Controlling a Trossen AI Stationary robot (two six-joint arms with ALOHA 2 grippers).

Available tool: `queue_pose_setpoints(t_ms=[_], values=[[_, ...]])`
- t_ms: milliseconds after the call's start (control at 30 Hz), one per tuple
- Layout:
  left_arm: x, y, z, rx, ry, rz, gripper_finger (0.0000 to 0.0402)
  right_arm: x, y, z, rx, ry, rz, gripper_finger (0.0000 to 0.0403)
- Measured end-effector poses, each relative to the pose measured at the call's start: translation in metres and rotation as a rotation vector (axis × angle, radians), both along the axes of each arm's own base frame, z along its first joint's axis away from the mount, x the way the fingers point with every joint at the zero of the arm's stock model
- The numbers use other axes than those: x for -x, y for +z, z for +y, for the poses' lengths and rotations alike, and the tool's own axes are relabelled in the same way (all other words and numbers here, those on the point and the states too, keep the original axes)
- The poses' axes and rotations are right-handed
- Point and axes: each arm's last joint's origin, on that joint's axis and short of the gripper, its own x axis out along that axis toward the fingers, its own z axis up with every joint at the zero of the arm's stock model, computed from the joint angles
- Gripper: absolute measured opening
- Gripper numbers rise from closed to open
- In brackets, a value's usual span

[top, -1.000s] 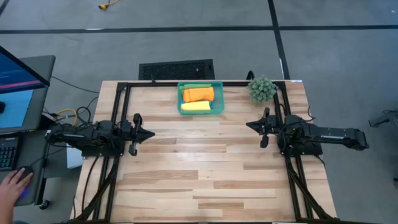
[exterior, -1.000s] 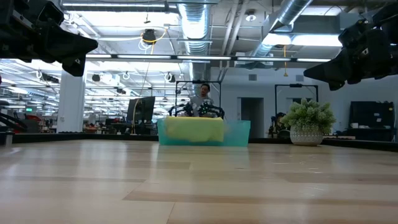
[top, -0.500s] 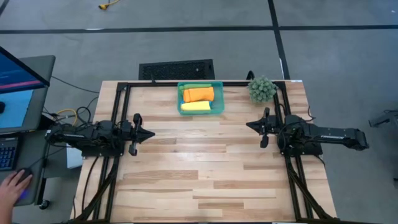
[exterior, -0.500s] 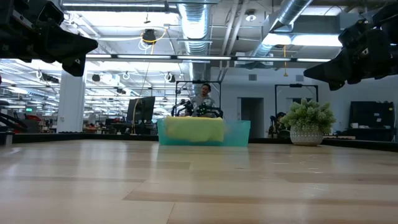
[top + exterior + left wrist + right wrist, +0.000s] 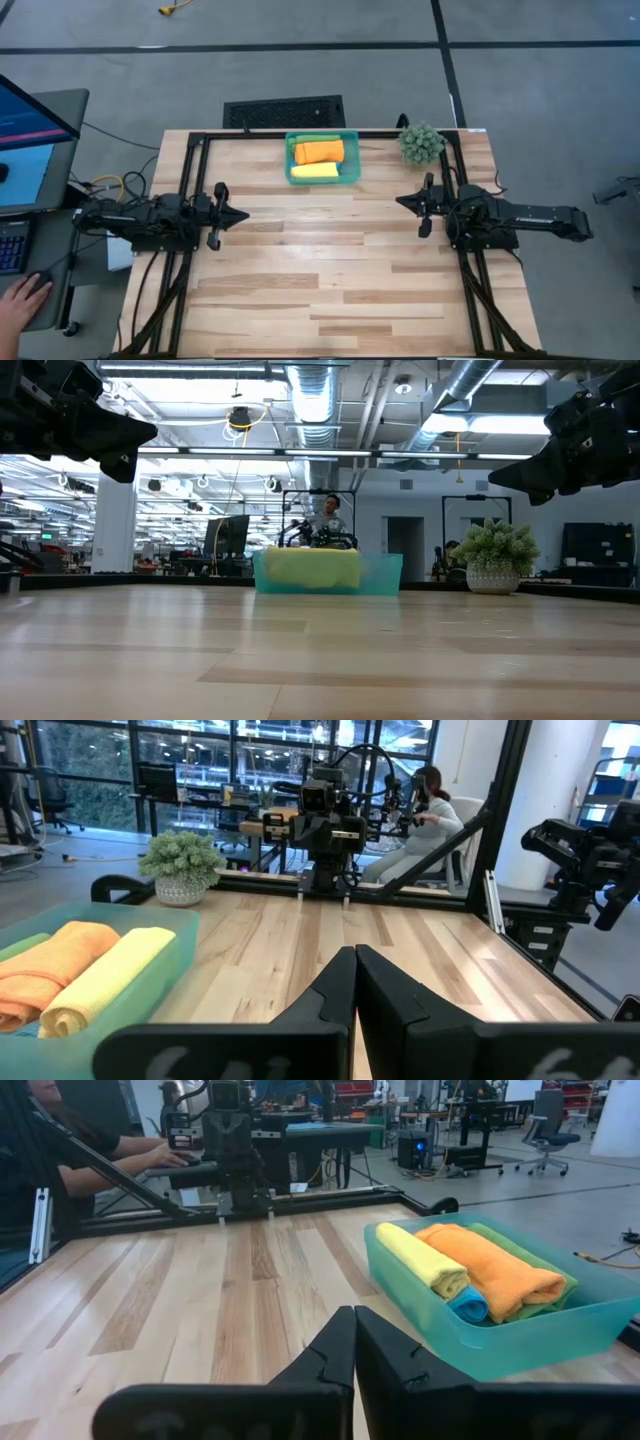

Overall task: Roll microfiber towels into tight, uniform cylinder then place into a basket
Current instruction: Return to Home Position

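The teal basket (image 5: 321, 158) stands at the table's far middle. In it lie rolled towels: orange (image 5: 495, 1267), yellow (image 5: 425, 1258), blue (image 5: 468, 1306) and green (image 5: 520, 1248). The yellow roll (image 5: 314, 171) lies nearest the table's middle, the orange roll (image 5: 320, 152) behind it. My left gripper (image 5: 243, 214) hovers shut above the table's left side, pointing level toward the right. My right gripper (image 5: 400, 201) hovers shut above the right side, pointing level toward the left. Neither is near the basket.
A spiky green plant ball (image 5: 421, 143) in a pot stands at the far right corner, beside the basket. A black frame (image 5: 200, 140) runs round the table's back and sides. A person's hand (image 5: 22, 297) rests on a desk left of the table.
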Motion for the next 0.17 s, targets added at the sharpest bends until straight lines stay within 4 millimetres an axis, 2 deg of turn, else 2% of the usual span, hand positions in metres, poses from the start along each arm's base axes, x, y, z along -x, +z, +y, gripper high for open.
queue_pose_setpoints(t_ms=[167], values=[[0.0000,0.0000,0.0000,0.000,0.000,0.000,0.0000,0.0000,0.0000,0.0000,0.000,0.000,0.000,0.0033]])
